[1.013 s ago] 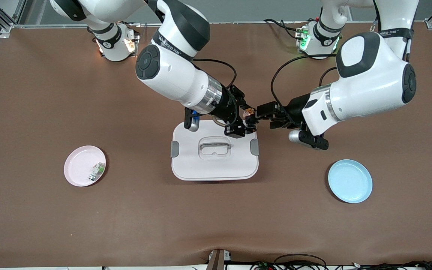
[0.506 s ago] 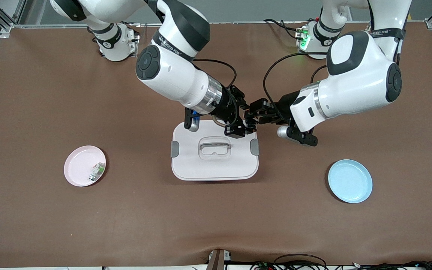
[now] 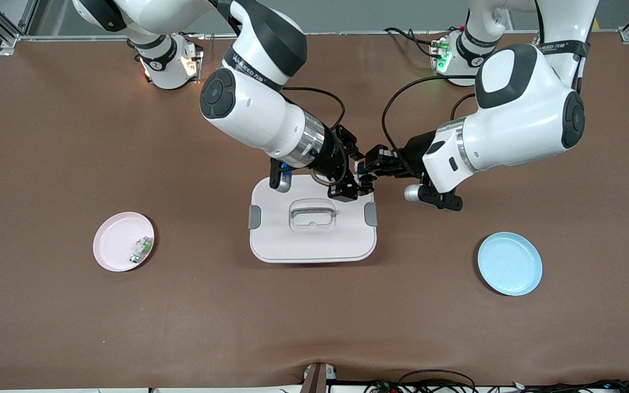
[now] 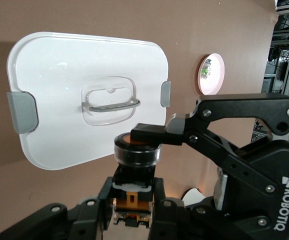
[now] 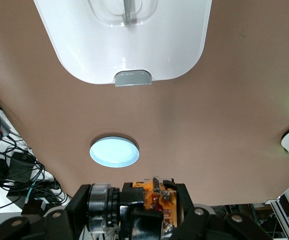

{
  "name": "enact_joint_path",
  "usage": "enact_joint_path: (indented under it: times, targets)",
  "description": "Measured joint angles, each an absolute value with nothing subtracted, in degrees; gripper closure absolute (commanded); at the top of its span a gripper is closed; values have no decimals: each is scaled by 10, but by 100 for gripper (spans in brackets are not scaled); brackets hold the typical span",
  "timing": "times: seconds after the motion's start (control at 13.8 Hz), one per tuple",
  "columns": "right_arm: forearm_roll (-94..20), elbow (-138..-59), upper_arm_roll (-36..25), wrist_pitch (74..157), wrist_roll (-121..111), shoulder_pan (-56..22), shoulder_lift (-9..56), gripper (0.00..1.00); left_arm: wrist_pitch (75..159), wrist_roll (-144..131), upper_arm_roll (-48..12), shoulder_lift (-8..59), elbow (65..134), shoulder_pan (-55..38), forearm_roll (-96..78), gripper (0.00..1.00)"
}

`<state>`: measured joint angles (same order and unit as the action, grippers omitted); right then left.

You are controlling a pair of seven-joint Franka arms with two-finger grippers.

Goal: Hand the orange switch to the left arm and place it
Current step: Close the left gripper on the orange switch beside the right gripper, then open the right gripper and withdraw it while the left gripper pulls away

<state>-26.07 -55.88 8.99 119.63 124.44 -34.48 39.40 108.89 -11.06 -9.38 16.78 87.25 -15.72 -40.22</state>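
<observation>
The orange switch (image 4: 136, 150) is held in the air between both grippers, above the corner of the white box (image 3: 312, 240) that lies farthest from the front camera, toward the left arm's end. My right gripper (image 3: 358, 177) is shut on it lengthwise, one finger (image 4: 147, 134) on its black cap. My left gripper (image 3: 369, 165) is shut on its orange body (image 5: 159, 197) from the sides. In the front view the two grippers hide most of the switch. The box also shows in the left wrist view (image 4: 74, 75) and the right wrist view (image 5: 134, 50).
A pink plate (image 3: 113, 248) holding a small white-and-green part (image 3: 141, 249) lies toward the right arm's end. A blue plate (image 3: 509, 263) lies toward the left arm's end and shows in the right wrist view (image 5: 114, 152).
My left arm has moved in a little and its gripper has closed on the switch that my right gripper holds. My right arm has barely moved.
</observation>
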Motion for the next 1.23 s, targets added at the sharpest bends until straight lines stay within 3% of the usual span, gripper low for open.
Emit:
enact_joint_path:
  times: [0.22,0.29,0.36,1.08,1.23]
  targets:
    - [-261,-559,90,1196,1244,-345,394,100,1088,-111,-94,168,872,-157,-402,100]
    - [-261,-559,90,1197,1244,-345,394,27,1087,-111,-94,168,872,-157,-400,100]
    - [-261,-559,90,1197,1244,-345,395,0,1087,-111,-94,168,872,-157,-399,100]
    - [-261,-553,85,1219,1244,-346,396,0,1078,-134,-91,168,875,-154,-349,100]
    - [-260,-549,84,1188,1189,-340,395,0,1077,-134,-91,169,876,-153,-323,100]
